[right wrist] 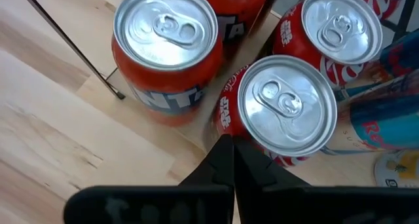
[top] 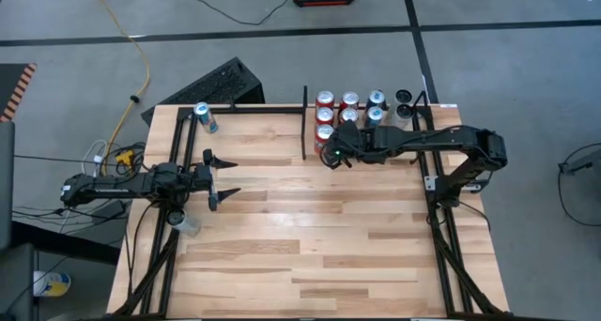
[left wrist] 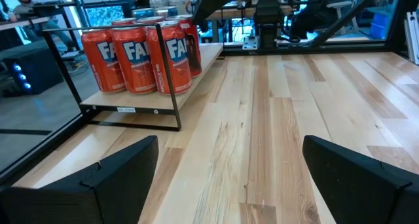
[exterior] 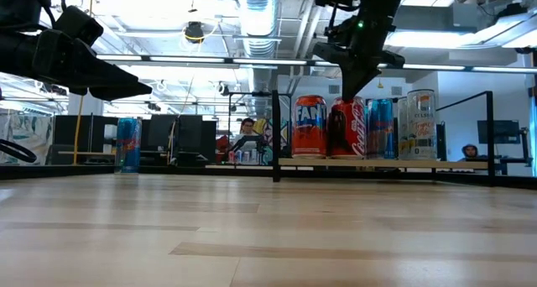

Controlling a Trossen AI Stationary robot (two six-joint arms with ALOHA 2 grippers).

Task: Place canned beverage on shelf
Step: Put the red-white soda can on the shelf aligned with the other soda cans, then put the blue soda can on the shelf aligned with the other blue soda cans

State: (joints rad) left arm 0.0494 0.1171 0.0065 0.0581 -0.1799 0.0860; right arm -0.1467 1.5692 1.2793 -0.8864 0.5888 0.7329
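On the shelf (exterior: pixel 394 163) at the table's far right stand several cans, among them orange soda cans (right wrist: pixel 163 47) and a red cola can (right wrist: pixel 281 112). My right gripper (right wrist: pixel 233 152) is shut and slants down over the shelf's near left corner (top: pixel 331 157). Its tips are beside the red cola can's top rim (exterior: pixel 346 102). A blue can (top: pixel 204 117) stands upright on the table at the far left. My left gripper (top: pixel 228 177) waits open and level at the table's left side, holding nothing. My right gripper's shut fingertips (right wrist: pixel 226 160) come slanting down from the near side to the red cola can's wall just under its rim (right wrist: pixel 230 119). I cannot tell whether they touch it. The can stands upright on the shelf.
A thin black divider bar (top: pixel 304 124) marks the shelf's left side, and black tube frames (top: pixel 437 185) run along both table edges. A black box lies beyond the far edge. Bare wood lies across the table's middle and near part (top: pixel 319 255). People sit in the room behind (exterior: pixel 246 129).
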